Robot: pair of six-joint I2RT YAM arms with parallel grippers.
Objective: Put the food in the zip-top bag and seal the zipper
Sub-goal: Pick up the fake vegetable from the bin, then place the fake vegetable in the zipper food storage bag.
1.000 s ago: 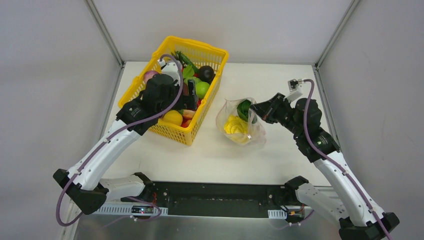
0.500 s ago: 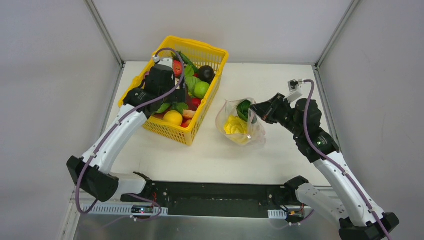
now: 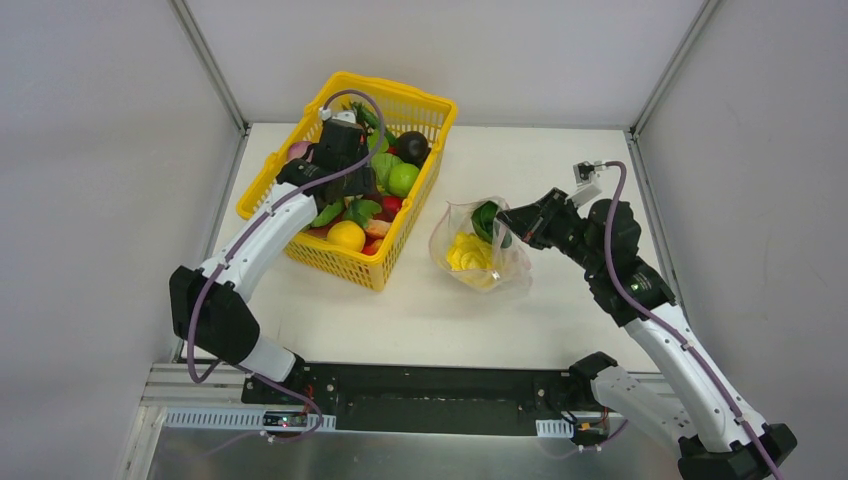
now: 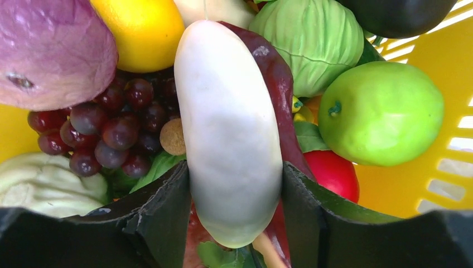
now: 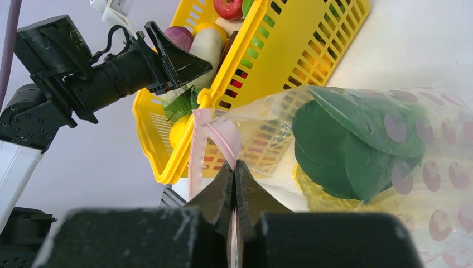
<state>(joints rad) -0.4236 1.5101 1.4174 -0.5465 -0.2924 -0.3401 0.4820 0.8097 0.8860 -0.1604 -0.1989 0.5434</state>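
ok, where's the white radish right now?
Left wrist view: the white radish lies in the yellow basket, between the fingers of the left gripper, with purple grapes at image left and a green lime at image right.

Yellow basket [image 3: 335, 262], clear pink-dotted bag [image 3: 515, 265]

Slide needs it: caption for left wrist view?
Left gripper pinches the white radish in the yellow basket, grapes and lime alongside.

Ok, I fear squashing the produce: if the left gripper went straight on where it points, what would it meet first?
The white radish, already clamped in the left gripper. Beyond it, its fingertips would likely hit the grapes and the red fruit, though depth is unclear.
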